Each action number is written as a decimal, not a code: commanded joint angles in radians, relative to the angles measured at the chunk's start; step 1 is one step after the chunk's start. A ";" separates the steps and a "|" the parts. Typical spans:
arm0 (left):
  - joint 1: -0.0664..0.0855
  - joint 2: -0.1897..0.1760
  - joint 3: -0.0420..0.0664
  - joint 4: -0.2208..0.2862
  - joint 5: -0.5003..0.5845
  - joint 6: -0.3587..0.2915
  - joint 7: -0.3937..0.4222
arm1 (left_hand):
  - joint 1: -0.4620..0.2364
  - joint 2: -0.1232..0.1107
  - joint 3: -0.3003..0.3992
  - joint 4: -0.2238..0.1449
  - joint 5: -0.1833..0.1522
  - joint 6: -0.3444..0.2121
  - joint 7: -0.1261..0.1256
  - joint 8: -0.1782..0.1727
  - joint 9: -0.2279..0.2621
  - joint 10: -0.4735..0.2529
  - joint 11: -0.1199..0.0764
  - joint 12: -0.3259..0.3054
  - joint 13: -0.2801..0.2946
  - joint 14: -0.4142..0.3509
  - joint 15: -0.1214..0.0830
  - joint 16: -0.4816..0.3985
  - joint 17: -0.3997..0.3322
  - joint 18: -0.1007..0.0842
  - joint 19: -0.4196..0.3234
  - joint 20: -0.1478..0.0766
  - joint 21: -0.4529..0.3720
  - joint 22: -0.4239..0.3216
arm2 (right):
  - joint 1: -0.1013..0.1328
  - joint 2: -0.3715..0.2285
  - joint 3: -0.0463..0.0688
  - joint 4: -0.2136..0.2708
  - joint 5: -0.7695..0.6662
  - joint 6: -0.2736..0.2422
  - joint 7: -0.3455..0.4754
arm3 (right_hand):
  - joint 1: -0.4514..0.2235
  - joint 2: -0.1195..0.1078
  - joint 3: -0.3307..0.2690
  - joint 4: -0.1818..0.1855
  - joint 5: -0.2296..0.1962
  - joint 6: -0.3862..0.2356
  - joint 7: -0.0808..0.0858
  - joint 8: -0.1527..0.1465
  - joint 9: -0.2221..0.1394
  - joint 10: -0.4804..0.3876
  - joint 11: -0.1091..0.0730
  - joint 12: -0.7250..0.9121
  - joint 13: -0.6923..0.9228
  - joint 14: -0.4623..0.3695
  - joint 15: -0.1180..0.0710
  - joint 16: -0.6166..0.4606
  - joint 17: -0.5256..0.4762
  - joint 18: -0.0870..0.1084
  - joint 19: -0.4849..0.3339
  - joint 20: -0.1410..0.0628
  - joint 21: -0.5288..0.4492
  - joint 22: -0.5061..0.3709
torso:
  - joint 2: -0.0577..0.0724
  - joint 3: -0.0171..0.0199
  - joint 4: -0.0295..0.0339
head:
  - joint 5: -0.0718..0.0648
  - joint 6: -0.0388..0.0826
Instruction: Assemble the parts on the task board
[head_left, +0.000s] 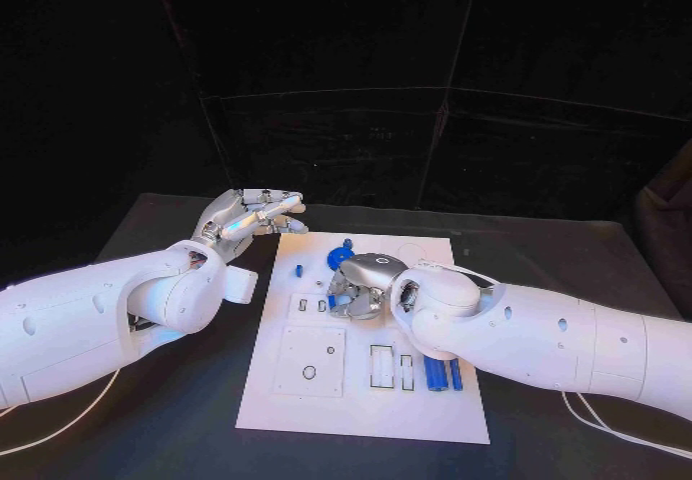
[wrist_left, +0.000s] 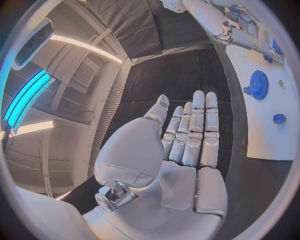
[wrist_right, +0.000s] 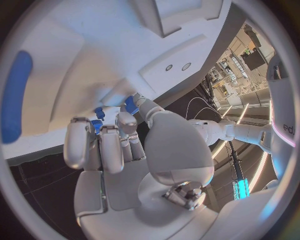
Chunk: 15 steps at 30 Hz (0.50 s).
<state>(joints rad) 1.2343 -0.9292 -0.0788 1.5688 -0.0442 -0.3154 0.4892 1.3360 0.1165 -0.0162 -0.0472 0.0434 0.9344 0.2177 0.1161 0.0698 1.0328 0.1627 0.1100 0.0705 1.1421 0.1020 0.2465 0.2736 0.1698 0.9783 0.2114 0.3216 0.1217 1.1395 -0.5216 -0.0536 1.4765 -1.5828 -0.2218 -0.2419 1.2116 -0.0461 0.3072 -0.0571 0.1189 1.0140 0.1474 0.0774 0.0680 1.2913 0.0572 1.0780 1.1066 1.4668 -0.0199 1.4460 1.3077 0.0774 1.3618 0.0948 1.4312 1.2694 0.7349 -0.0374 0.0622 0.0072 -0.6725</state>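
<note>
Two hands: left hand spread, idle; right hand pinching small blue part — we risk slip/misalignment over board.

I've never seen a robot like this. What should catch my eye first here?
First, the white task board in the middle of the black table, dotted with small blue parts such as a gear near its far end and two bars near its right edge. The right hand is down over the board's middle, fingers at small blue pieces. The left hand waits off the board's far left corner, holding nothing.
</note>
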 joint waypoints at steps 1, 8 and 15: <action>0.002 0.001 0.001 0.000 0.001 0.012 0.001 | 0.005 0.005 0.000 -0.007 0.005 0.008 0.001 -0.004 -0.001 0.007 -0.002 -0.006 -0.002 0.003 0.000 -0.006 0.001 0.013 0.004 0.000 -0.006 -0.001 | -0.002 0.001 -0.003 0.001 -0.017 0.020 -0.018 | -0.001 -0.009 -0.008 0.002 0.006 -0.011 0.001 -0.003 0.000 -0.006 0.002 -0.004 -0.002 0.060 0.006 -0.001 0.059 -0.011 -0.005 0.004 -0.004 -0.002 | 0.000 0.0001 0.0009 | 0.000 0.000; 0.002 0.002 0.001 -0.001 0.001 0.013 0.000 | 0.005 0.005 0.000 -0.007 0.005 0.008 0.001 -0.004 -0.001 0.007 -0.002 -0.006 -0.002 0.003 0.000 -0.006 0.001 0.013 0.004 0.000 -0.006 -0.001 | -0.002 0.002 -0.003 0.000 -0.021 0.006 -0.025 | -0.006 -0.012 -0.012 0.004 0.008 -0.014 0.001 -0.004 0.000 -0.007 0.002 -0.006 -0.004 0.060 0.007 -0.002 0.057 -0.010 -0.007 0.004 -0.006 -0.004 | 0.000 0.0000 0.0007 | -0.001 -0.002; 0.002 0.003 0.001 -0.002 0.001 0.015 0.000 | 0.005 0.005 0.000 -0.007 0.005 0.008 0.001 -0.004 -0.001 0.007 -0.002 -0.006 -0.002 0.003 0.000 -0.006 0.001 0.013 0.004 0.000 -0.006 -0.001 | -0.003 0.003 -0.003 0.000 -0.022 -0.008 -0.029 | -0.022 -0.022 -0.029 0.014 0.004 -0.027 0.002 -0.008 0.000 -0.010 0.004 -0.012 -0.008 0.058 0.008 -0.007 0.051 -0.009 -0.010 0.006 -0.009 -0.009 | 0.000 0.0000 0.0010 | -0.003 -0.001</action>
<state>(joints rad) 1.2343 -0.9270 -0.0788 1.5661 -0.0442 -0.3137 0.4884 1.3360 0.1165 -0.0162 -0.0472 0.0434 0.9344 0.2177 0.1162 0.0698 1.0328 0.1626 0.1100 0.0705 1.1420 0.1020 0.2466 0.2735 0.1697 0.9783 0.2114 0.3216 0.1218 1.1381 -0.5185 -0.0546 1.4770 -1.5962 -0.2287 -0.2551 1.1916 -0.0661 0.2813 -0.0427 0.1228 0.9935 0.1518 0.0733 0.0682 1.2879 0.0607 1.0702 1.0994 1.4668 -0.0199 1.4460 1.3076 0.0774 1.3582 0.0984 1.4270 1.2606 0.7349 -0.0372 0.0629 0.0047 -0.6742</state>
